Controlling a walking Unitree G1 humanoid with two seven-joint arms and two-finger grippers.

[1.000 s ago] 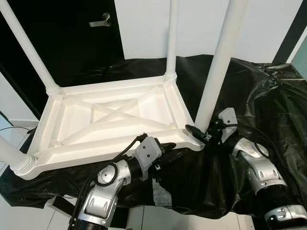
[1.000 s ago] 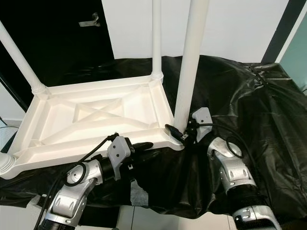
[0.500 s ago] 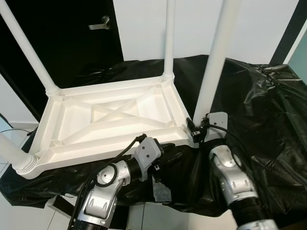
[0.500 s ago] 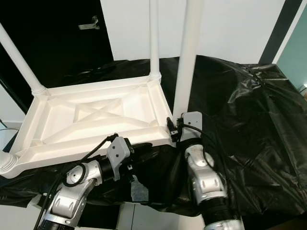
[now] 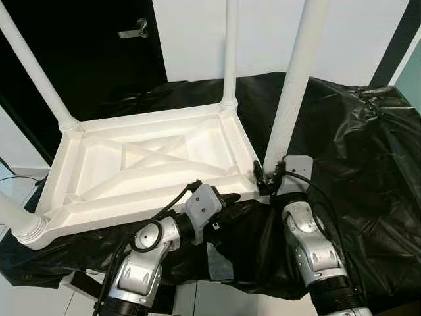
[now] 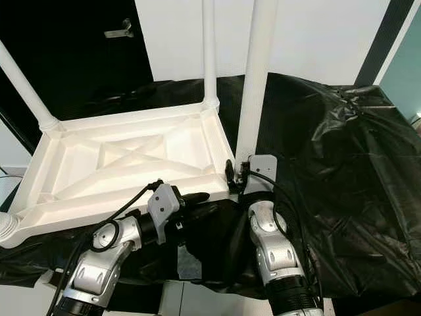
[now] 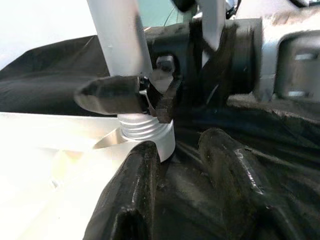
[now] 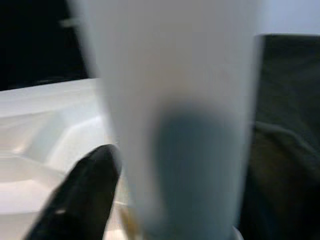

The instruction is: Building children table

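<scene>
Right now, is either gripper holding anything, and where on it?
The right gripper clamps the near-right table leg at its base, just above the threaded socket. The left gripper holds nothing.

Near-right leg [image 5: 293,92]: top cut off by the upper edge; in the right wrist view a blurred white column.
Far legs [image 5: 229,52]: upper ends cut off by the upper edge.
Near-left leg [image 5: 14,217]: mostly out of view past the left edge.
Right gripper [image 5: 260,179]: fingertips hidden against the leg base; far finger hidden behind the leg in the right wrist view.
Left gripper [image 5: 233,201]: tips dark against the black sheet [image 5: 342,138]; finger gap hard to judge.
Black sheet: what it covers is hidden.
</scene>
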